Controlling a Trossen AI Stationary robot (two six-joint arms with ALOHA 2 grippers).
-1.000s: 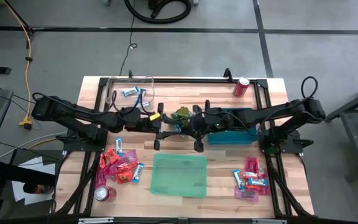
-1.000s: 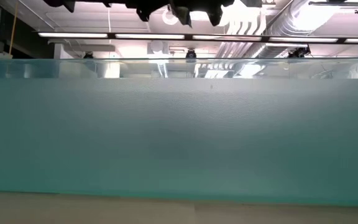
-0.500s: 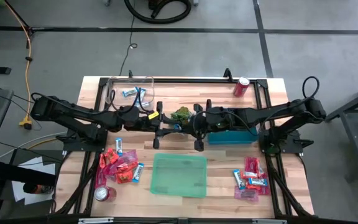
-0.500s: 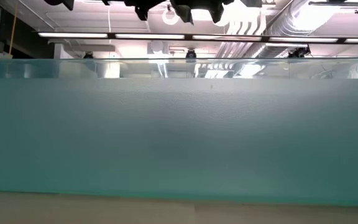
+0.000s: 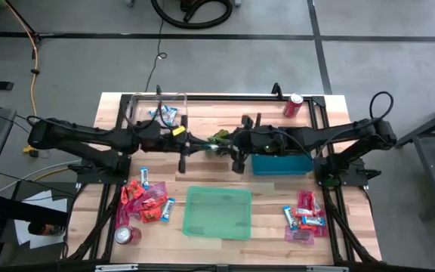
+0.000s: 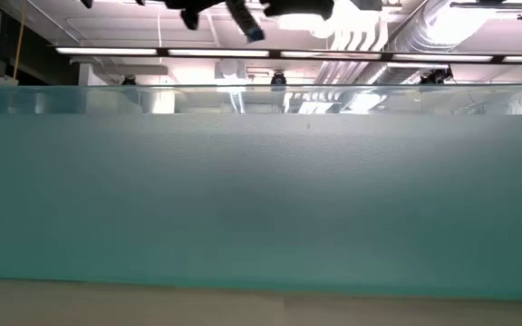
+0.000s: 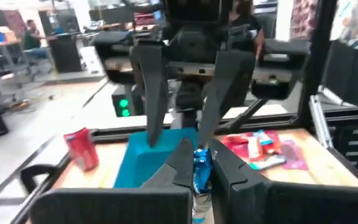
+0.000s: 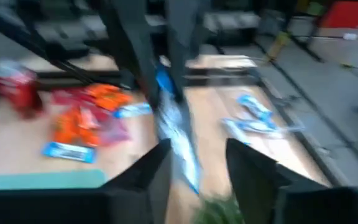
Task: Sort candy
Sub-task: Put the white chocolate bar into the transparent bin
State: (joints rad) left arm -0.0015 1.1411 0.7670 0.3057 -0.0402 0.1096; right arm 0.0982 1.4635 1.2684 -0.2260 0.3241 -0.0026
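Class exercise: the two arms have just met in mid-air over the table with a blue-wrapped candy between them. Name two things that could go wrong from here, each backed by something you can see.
1. The left gripper is shut on the blue candy by one end only; the rest hangs loose and might slip.
2. The right gripper stands open with its fingers close around the hanging wrapper; pulling apart could snag it.

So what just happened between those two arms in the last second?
A handover: the left gripper closed on a blue-and-white candy while the right gripper opened and let it go. Both arms shifted toward the table's far side. The candy piles, green tray and cans stayed put.
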